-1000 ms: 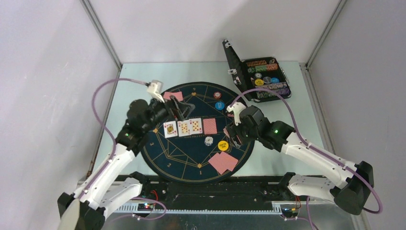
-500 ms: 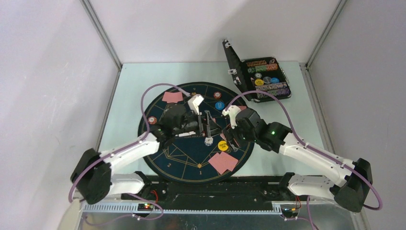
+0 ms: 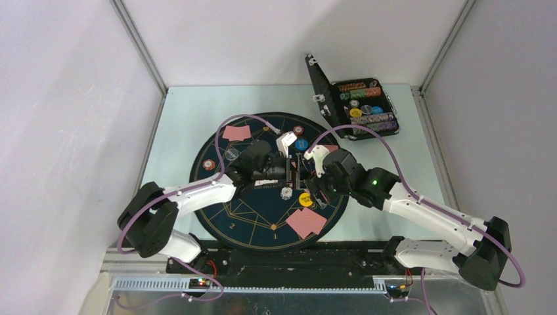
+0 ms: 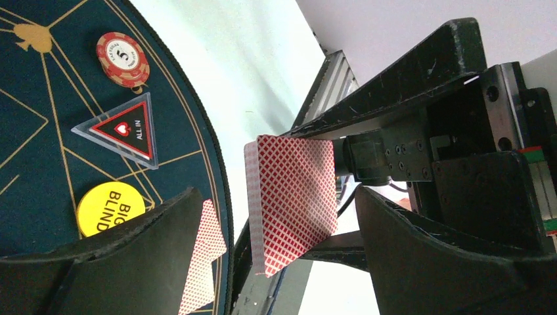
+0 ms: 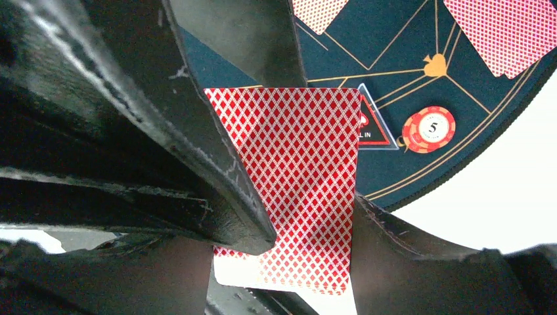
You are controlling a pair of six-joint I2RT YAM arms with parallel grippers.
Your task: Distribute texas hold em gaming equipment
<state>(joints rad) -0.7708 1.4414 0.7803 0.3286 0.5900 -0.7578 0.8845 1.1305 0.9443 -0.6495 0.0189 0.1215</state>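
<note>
Left tool [image 4: 279, 203] closer, card [image 5: 295, 170] face unseen

Readable markings, left wrist view:
"ALL IN" beside a heart sign on triangular marker [image 4: 125, 131]; "5" on red chip [image 4: 123, 59] just above it; "BIG BLIND" on yellow disc [image 4: 110, 209] just below it.

The playing card [image 5: 295, 164] held in the black right gripper [image 5: 309, 223] has a back of fine red diamond lattice on white, with no white border. To the left of the black left gripper [image 4: 276, 216] the dark-blue mat [image 4: 39, 151] carries gold lines. On it lie a red chip [image 4: 123, 59] with pale edge stripes and a white centre, a clear-rimmed black triangular marker [image 4: 125, 131] with red border, red heart and white lettering, and a yellow disc [image 4: 108, 207] lettered in black. The table [image 4: 249, 65] past the mat is pale mint green.
</note>
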